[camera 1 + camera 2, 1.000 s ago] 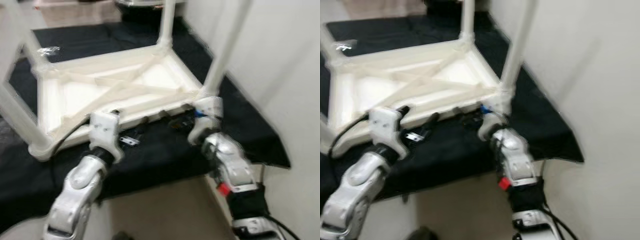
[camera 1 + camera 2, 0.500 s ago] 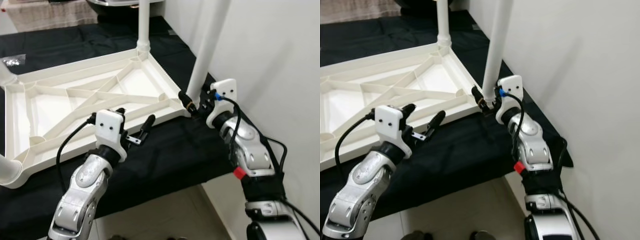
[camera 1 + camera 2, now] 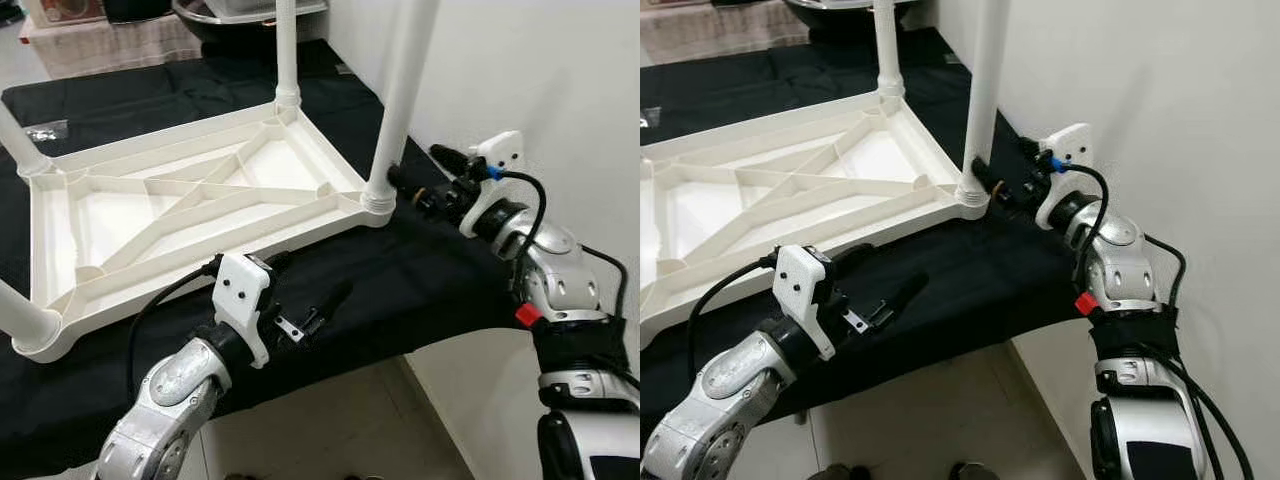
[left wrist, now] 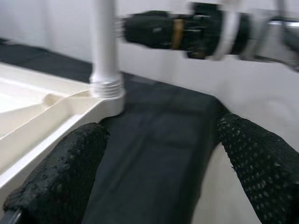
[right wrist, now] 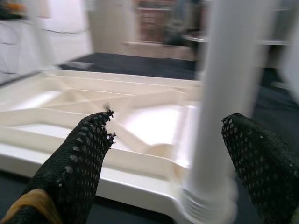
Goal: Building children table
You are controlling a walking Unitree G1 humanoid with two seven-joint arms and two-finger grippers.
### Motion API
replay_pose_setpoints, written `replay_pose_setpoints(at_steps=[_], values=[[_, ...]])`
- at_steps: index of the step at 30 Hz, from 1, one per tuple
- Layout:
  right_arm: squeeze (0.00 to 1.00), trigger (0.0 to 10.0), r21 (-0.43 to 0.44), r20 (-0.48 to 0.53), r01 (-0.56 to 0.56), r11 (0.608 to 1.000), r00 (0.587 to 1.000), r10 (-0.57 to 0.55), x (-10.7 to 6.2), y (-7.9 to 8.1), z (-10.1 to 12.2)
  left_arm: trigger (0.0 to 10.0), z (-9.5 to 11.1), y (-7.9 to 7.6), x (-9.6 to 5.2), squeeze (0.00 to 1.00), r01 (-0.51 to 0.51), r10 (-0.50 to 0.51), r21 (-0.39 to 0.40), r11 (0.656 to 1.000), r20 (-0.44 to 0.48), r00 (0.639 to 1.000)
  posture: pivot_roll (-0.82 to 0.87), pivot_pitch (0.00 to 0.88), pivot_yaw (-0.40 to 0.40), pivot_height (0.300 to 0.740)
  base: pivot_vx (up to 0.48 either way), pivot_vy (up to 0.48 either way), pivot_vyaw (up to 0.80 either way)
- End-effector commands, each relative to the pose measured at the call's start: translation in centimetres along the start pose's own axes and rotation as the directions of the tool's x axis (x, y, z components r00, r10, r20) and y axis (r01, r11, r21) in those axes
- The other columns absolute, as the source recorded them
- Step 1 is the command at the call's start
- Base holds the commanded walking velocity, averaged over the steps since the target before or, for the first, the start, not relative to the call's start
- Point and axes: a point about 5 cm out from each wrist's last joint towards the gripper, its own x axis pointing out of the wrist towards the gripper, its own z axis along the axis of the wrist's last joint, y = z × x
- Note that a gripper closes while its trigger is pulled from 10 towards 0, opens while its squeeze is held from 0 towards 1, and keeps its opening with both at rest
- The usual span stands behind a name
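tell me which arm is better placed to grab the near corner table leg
Right. The right end effector sits open beside the corner table leg, just above its screw collar. The left end effector hovers lower over the black cloth, short of the upturned tabletop.

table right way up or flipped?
Flipped: the white table top lies ribbed underside up on the black cloth, legs pointing up.

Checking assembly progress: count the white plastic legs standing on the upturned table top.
4 legs: near right corner, far right, far left, near left.
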Motion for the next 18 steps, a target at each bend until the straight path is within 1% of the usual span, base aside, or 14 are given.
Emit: replay_pose_setpoints(at_steps=[1,3,5,6,7,9,10,11,12,13,14,17,18], values=[[0.00,10.0,-0.008,0.026,-0.030,1.000,0.999,0.030,0.5,0.1,0.4,10.0,0.4,0.0,-0.3,0.00,0.019,-0.019,0.001,1.000,0.006,1.000,0.07,0.232,-0.035,0.740,0.000,0.000,0.00],[0.00,10.0,-0.006,0.031,0.007,1.000,1.000,-0.007,1.5,-1.2,1.1,10.0,1.4,0.6,-0.7,0.00,0.010,-0.010,0.032,0.999,0.020,1.000,0.09,0.251,-0.042,0.740,0.000,0.000,0.00],[0.00,10.0,-0.006,0.031,0.007,1.000,1.000,-0.007,1.5,-1.2,1.1,10.0,1.4,0.6,-0.7,0.00,0.010,-0.010,0.032,0.999,0.020,1.000,0.09,0.251,-0.042,0.740,0.000,0.000,0.00],[0.00,10.0,-0.018,0.028,0.051,0.999,0.998,-0.050,1.8,-2.6,1.9,10.0,2.3,1.0,-1.4,0.00,-0.006,0.005,0.057,0.998,0.030,1.000,0.11,0.273,-0.055,0.740,0.000,0.000,0.00],[0.00,10.0,-0.026,0.023,0.084,0.996,0.996,-0.083,1.7,-3.3,2.4,10.0,2.8,1.0,-1.8,0.00,-0.019,0.017,0.072,0.997,0.032,0.999,0.11,0.288,-0.063,0.740,0.000,0.000,0.00],[0.00,10.0,-0.026,0.023,0.084,0.996,0.996,-0.083,1.7,-3.3,2.4,10.0,2.8,1.0,-1.8,0.00,-0.019,0.017,0.072,0.997,0.032,0.999,0.11,0.288,-0.063,0.740,0.000,0.000,0.00],[0.00,10.0,-0.031,0.021,0.102,0.994,0.995,-0.102,1.6,-3.8,2.8,10.0,3.0,1.0,-2.1,0.00,-0.025,0.022,0.081,0.996,0.032,0.999,0.11,0.288,-0.063,0.740,0.000,0.000,0.00],[0.00,10.0,-0.031,0.021,0.102,0.994,0.995,-0.102,1.6,-3.8,2.8,10.0,3.0,1.0,-2.1,0.00,-0.025,0.022,0.081,0.996,0.032,0.999,0.11,0.288,-0.063,0.740,0.000,0.000,0.00],[0.00,10.0,-0.036,0.023,0.110,0.993,0.994,-0.109,1.2,-4.4,3.2,10.0,3.5,0.8,-2.5,0.00,-0.036,0.033,0.085,0.996,0.039,0.999,0.13,0.318,-0.073,0.740,0.000,0.000,0.00],[0.00,10.0,-0.039,0.024,0.110,0.993,0.994,-0.109,0.8,-4.8,3.5,10.0,3.8,0.6,-2.8,0.00,-0.043,0.039,0.085,0.995,0.042,0.998,0.13,0.324,-0.073,0.740,0.000,0.000,0.00],[0.00,10.0,-0.039,0.024,0.110,0.993,0.994,-0.109,0.8,-4.8,3.5,10.0,3.8,0.6,-2.8,0.00,-0.043,0.039,0.085,0.995,0.042,0.998,0.13,0.324,-0.073,0.740,0.000,0.000,0.00],[0.00,10.0,-0.035,0.020,0.060,0.998,0.998,-0.059,-0.5,-5.3,3.7,10.0,4.0,0.0,-3.3,0.00,-0.052,0.049,0.070,0.996,0.039,0.998,0.14,0.342,-0.071,0.740,0.000,0.000,0.00],[0.00,10.0,-0.045,0.015,0.065,0.997,0.998,-0.064,-0.9,-5.5,3.6,10.0,3.8,-0.2,-3.4,0.00,-0.049,0.047,0.062,0.997,0.031,0.998,0.14,0.347,-0.064,0.740,0.000,0.000,0.00]])
